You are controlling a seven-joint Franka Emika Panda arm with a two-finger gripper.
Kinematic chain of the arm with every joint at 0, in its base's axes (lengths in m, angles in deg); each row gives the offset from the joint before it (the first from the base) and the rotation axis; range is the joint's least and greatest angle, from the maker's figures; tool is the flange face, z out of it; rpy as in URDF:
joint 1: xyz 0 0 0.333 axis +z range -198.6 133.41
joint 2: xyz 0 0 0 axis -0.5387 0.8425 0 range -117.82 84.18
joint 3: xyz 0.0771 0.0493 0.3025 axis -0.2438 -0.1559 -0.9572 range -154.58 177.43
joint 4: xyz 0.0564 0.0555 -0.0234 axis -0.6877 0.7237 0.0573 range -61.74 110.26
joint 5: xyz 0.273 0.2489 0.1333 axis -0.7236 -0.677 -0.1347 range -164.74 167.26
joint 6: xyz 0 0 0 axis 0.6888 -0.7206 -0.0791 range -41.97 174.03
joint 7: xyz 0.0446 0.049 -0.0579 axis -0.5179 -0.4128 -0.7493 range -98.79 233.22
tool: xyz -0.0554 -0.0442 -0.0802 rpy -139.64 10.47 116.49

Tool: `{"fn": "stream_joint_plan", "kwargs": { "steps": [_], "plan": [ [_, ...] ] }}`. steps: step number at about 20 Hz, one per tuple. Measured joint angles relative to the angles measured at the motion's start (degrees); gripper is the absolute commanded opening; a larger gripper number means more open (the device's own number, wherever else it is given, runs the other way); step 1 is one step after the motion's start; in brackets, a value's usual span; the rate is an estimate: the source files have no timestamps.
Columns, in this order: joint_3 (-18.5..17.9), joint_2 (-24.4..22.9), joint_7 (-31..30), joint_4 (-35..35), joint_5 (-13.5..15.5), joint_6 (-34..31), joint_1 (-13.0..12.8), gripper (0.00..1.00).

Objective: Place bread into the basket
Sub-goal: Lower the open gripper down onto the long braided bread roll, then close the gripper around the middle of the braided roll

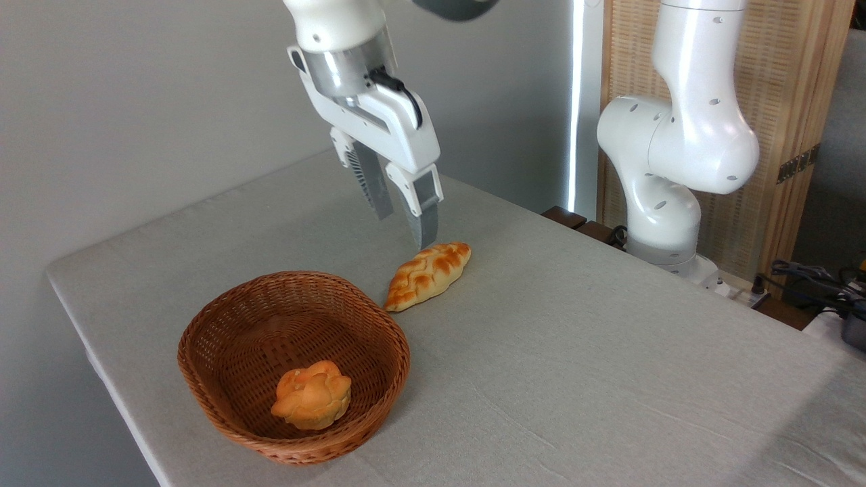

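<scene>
White Franka gripper [404, 228] tilted, hanging above the grey cloth-covered table [575, 365], empty. Two ribbed grey fingers [425, 220] parted, a wide gap showing between them, nothing held. No brand mark, label or lettering readable anywhere on the hand, the arm or the cloth.

Below and right of the nearer fingertip: the bread [428, 275], an elongated braided loaf, golden yellow with browned orange patches, lying flat on the cloth with its pointed ends running from lower left to upper right. Nearer fingertip at the loaf's upper edge in the picture; touching or clear of the crust hard to say from this angle. Farther finger standing apart from the nearer one, tip ending higher and to the left.

Below and left of the fingers: the basket [203, 338], oval brown woven wicker, shallow with a thick rim, sitting on the cloth. Far right rim just beside the loaf's lower pointed end, apparently apart. Inside it, toward the near wall, a small round knotted orange bun [312, 404].

Well to the right of the fingers: the arm's white base and lower joints [676, 169], standing at the table's far edge before a wooden slatted screen [791, 81]. Further right, at the frame edge, dark cables [812, 277]. Behind the fingers, a plain grey wall [135, 101].
</scene>
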Motion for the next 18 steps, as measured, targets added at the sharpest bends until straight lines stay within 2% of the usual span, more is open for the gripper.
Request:
{"fn": "stream_joint_plan", "kwargs": {
  "steps": [3, 6, 8, 14, 18],
  "plan": [
    [0.1, -0.9, -4.5, 5.1, 1.8, 1.6, -3.4, 1.00],
    [0.1, -0.8, -8.9, 11.0, 2.0, 7.7, -7.2, 1.00],
    [0.1, -0.8, -10.2, 14.1, 2.0, 10.5, -8.8, 1.00],
    [0.9, -0.8, -10.3, 17.3, 1.5, 13.7, -9.1, 1.00],
    [2.7, -0.7, -10.3, 20.0, 1.5, 16.7, -9.1, 1.00]
  ]
}}
